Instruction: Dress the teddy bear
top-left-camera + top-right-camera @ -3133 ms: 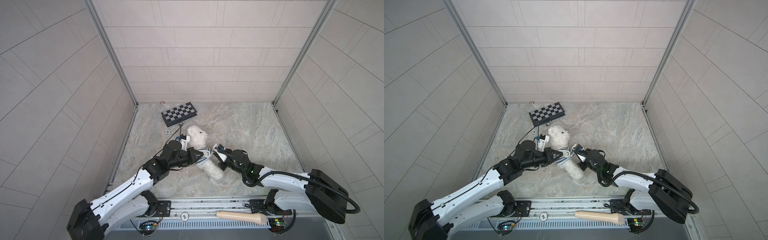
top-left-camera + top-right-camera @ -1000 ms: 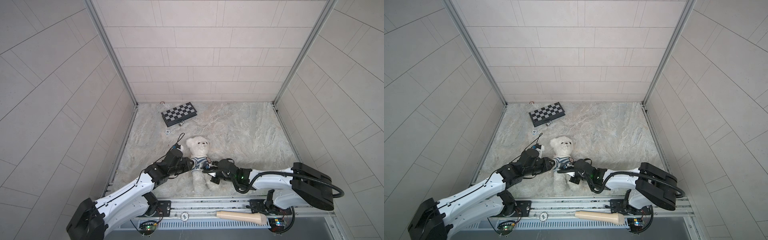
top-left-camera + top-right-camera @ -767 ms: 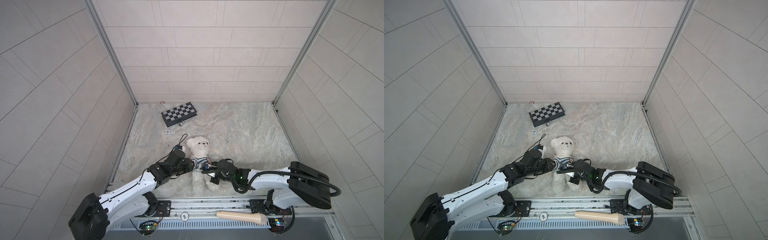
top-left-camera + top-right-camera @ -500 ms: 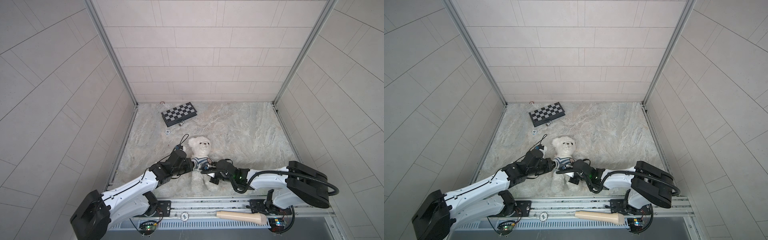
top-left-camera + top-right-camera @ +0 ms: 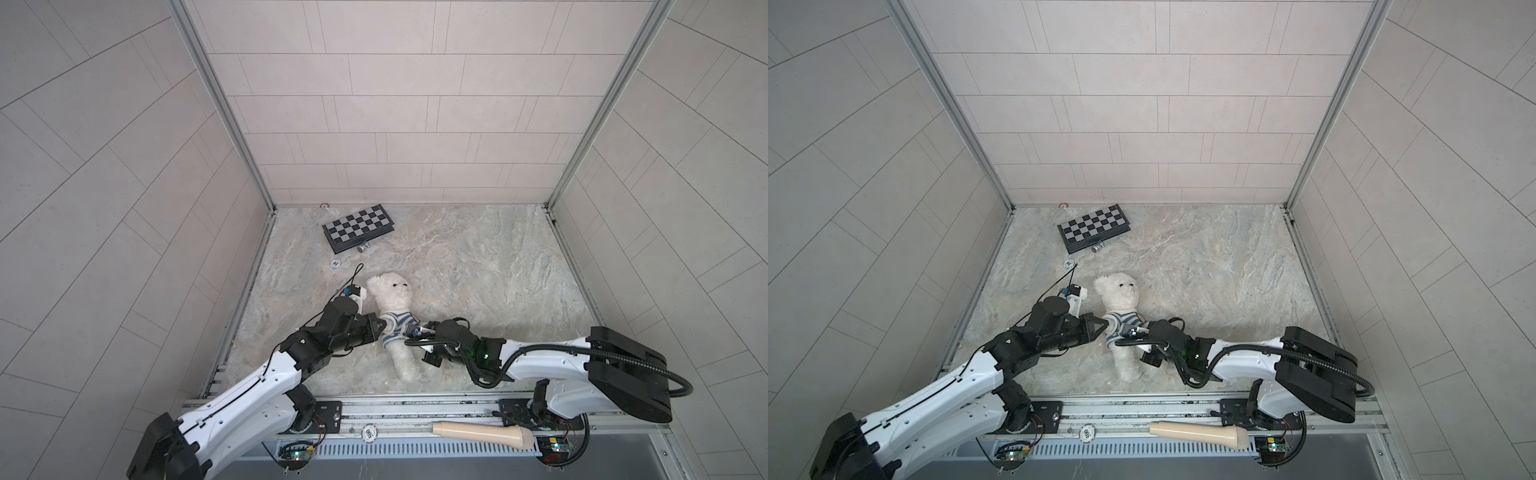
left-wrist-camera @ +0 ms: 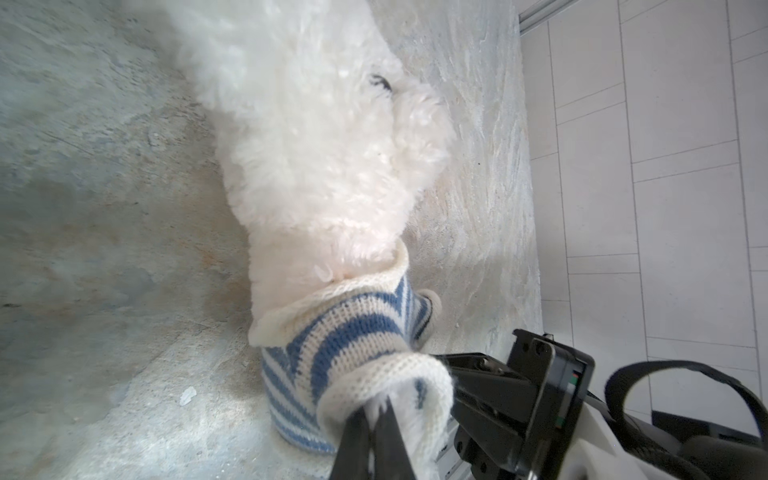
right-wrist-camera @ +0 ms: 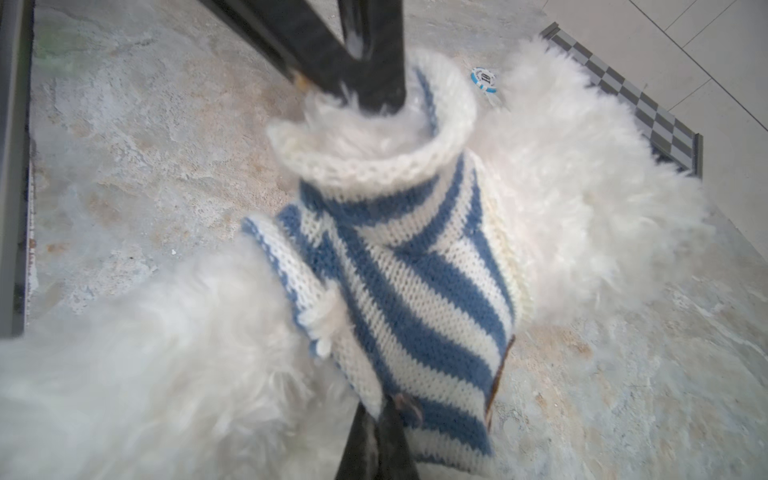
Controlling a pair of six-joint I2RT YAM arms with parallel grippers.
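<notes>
On near table (image 5: 478, 270), left tool (image 6: 376, 415) pinches teddy bear (image 6: 324, 145) paw through sleeve (image 7: 374, 158); right tool (image 7: 384, 415) pinches striped shirt (image 7: 415, 270), likely bracing.

Bright, even, soft-shadowed light; wide-angle edge distortion; wrist views blurred close up.

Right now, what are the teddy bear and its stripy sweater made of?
The teddy bear looks like soft plush: long, fluffy white fibres, matte. The striped sweater looks knitted, probably yarn: rows of little loops show in its blue and cream bands.
</notes>
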